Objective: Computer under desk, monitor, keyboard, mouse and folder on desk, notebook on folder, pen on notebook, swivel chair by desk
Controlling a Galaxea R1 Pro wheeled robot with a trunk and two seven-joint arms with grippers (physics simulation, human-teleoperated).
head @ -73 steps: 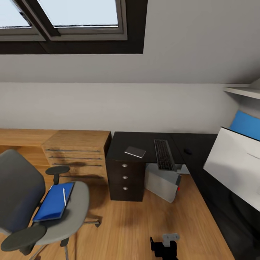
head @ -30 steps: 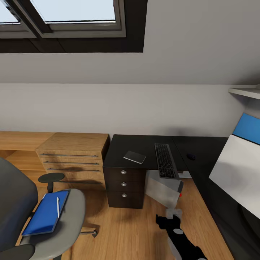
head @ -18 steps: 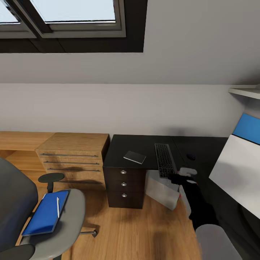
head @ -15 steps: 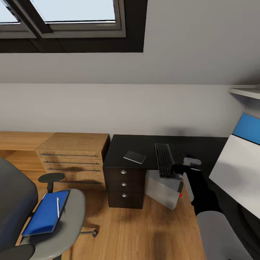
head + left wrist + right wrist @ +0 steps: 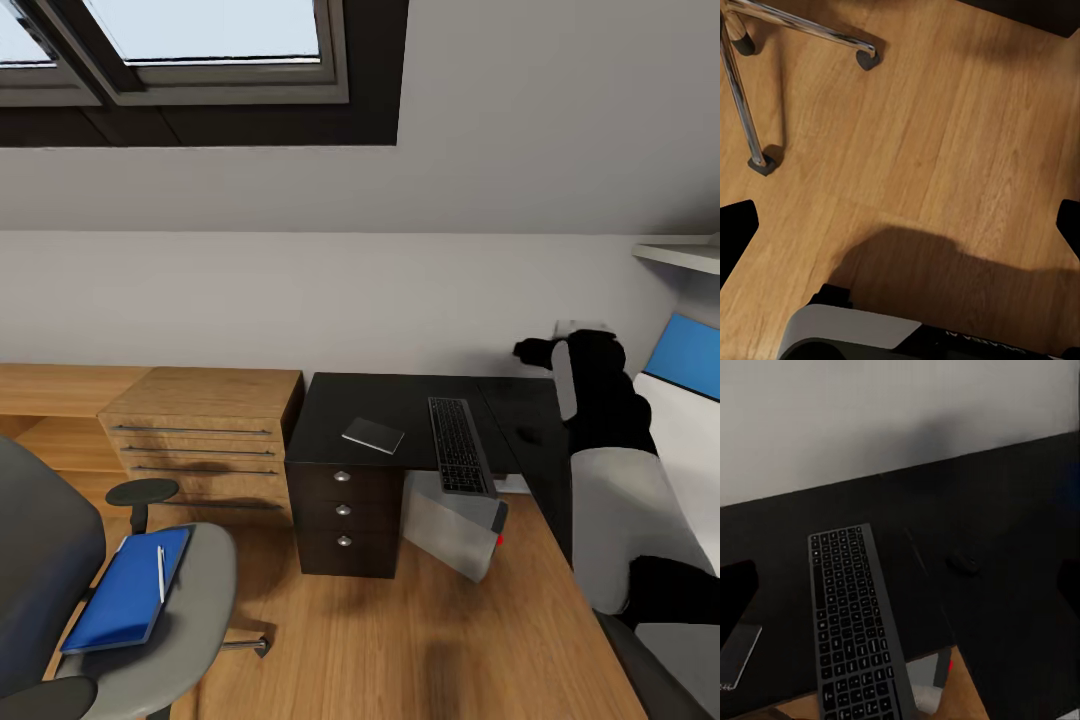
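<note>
Currently the right arm is raised over the desk corner, right gripper up near the back wall, above the desk's right wing. Can't tell from these views whether its fingers are spread or closed; nothing visibly between them.

Desk state:
- keyboard lies on the desk top, front end overhanging the desk's front edge; also seen in the right wrist view.
- notebook flat on the desk, left of the keyboard, not touching it; a corner shows in the right wrist view.
- mouse on the desk right of the keyboard, well apart from it.
- computer on the floor under the desk, tilted, red spot at its right corner, beside the drawers.

Chair side:
- swivel chair at lower left, well apart from the desk, near the wooden drawer unit.
- folder flat on the seat, pen lying on top of it.

Left wrist view looks down at the wood floor with the chair's chrome legs and casters. Left gripper: finger tips at the frame edges, spread wide, holding nothing.
</note>
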